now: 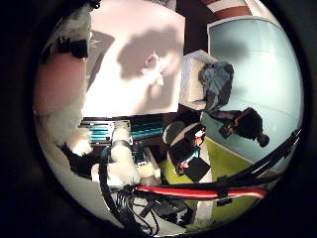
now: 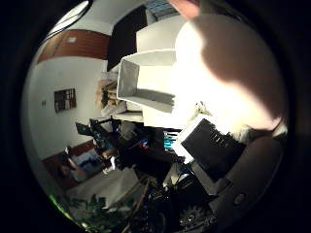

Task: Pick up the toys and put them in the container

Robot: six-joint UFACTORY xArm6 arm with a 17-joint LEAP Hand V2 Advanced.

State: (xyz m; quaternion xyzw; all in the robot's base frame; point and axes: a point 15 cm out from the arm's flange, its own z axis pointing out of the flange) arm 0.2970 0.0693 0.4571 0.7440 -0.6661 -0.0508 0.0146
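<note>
My hand (image 1: 117, 159) hangs high above a white table (image 1: 124, 94). A large pale pinkish soft toy (image 2: 228, 68) fills much of the right thumb side palm view, close against the palm, and its blurred edge shows in the right little finger side palm view (image 1: 54, 99). White fingers (image 1: 121, 139) curl beside it. A small pale toy (image 1: 154, 65) lies on the table in the hand's shadow. A white open container (image 2: 146, 78) stands at the table's edge.
A grey-blue lump (image 1: 217, 79) sits on a separate white thing beyond the table's edge. A teal floor area (image 1: 263, 69) and a green mat (image 1: 233, 159) lie beyond the table. A red bar (image 1: 213, 191) runs below the hand.
</note>
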